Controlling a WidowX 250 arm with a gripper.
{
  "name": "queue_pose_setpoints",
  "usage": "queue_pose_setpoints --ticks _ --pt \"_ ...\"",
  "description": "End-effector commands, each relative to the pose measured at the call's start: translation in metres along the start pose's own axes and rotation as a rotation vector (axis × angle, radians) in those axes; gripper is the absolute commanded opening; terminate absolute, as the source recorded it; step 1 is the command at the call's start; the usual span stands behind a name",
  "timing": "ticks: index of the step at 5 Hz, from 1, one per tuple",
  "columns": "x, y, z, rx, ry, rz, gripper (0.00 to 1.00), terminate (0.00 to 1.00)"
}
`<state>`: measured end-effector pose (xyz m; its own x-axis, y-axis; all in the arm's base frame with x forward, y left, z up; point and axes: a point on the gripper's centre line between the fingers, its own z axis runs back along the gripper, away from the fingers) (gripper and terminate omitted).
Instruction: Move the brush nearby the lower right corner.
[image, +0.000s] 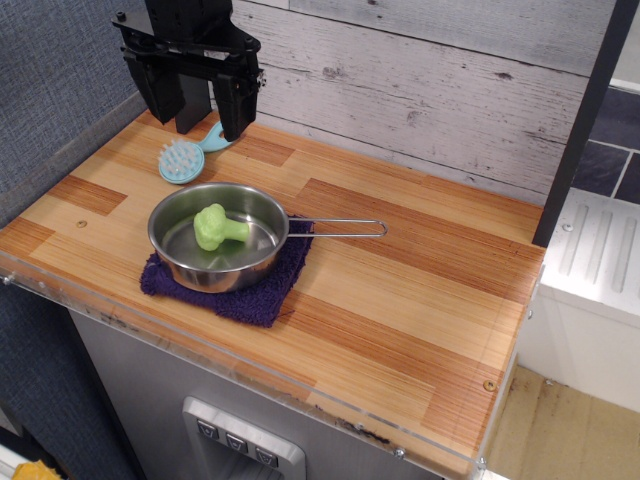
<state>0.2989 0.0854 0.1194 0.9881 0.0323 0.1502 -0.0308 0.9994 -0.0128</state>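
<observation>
The light-blue brush (184, 160) lies flat on the wood countertop at the back left, its round nubby head toward the front and its handle partly hidden behind my gripper. My gripper (205, 128) hangs well above the brush, its two black fingers open and empty. The lower right corner (480, 400) of the striped wood top, edged in clear acrylic with a small screw (489, 385), is far to the front right of the brush.
A steel pan (218, 236) with a green broccoli toy (217, 227) inside sits on a purple cloth (235, 290); its wire handle (340, 228) points right. A grey plank wall runs behind. A dark post (580, 120) stands at the right edge.
</observation>
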Motion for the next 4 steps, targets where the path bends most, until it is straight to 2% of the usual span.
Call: queue_pose_setpoints --ticks 1,2,3,4 --pt "0.000 0.000 0.000 0.000 0.000 0.000 1.00 0.00" --pt "0.006 0.027 -0.013 0.000 0.006 0.052 1.00 0.00" --pt "0.015 0.058 -0.023 -0.014 -0.019 0.101 1.00 0.00" --pt "0.034 0.073 -0.036 0.030 -0.059 0.102 1.00 0.00"
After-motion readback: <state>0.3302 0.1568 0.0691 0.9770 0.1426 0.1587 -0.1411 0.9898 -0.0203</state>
